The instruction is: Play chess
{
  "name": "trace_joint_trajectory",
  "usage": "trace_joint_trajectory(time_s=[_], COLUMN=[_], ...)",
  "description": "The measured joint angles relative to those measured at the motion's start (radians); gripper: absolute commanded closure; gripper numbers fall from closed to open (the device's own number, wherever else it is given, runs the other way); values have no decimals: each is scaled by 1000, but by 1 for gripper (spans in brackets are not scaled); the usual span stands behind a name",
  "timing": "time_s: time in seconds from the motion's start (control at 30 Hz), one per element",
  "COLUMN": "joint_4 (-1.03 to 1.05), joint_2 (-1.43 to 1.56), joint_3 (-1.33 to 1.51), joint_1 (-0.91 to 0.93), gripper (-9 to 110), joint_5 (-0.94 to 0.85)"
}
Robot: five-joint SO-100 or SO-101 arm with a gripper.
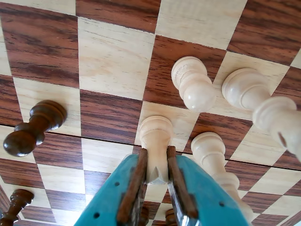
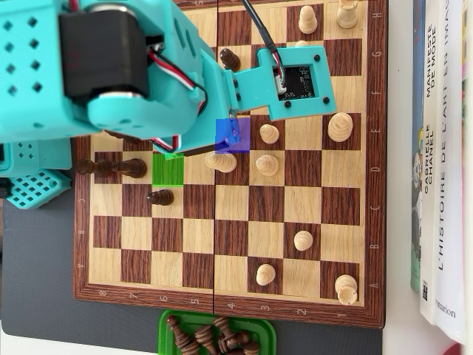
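My teal gripper (image 1: 155,157) with brown pads is shut on a light wooden chess piece (image 1: 155,136) that has a notch in its head. The jaws clamp its upper part, and its base points at a light square of the wooden chessboard (image 1: 110,61). I cannot tell whether the base touches the board. In the overhead view the piece (image 2: 220,161) is hidden under the arm (image 2: 133,66), near the board's middle. A blue patch (image 2: 231,135) marks its square, and a green patch (image 2: 168,168) marks a square further left.
Light pawns stand close by on the right (image 1: 193,84) (image 1: 244,89) (image 1: 210,150). Dark pieces stand on the left (image 1: 35,127) (image 1: 14,205). In the overhead view, a green tray (image 2: 168,319) holds several dark pieces below the board, and books (image 2: 443,163) lie on the right.
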Motion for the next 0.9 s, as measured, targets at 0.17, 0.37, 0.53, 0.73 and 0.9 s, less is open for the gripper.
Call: trace_joint_trajectory(time_s=[0.17,0.37,0.53,0.73,0.9], joint_4=[0,0,0,0,0], joint_2=[0,0,0,23,25], joint_3=[0,0,0,0,0], joint_1=[0,0,0,0,0], gripper=[98,98,98,98,98], joint_5=[0,0,0,0,0])
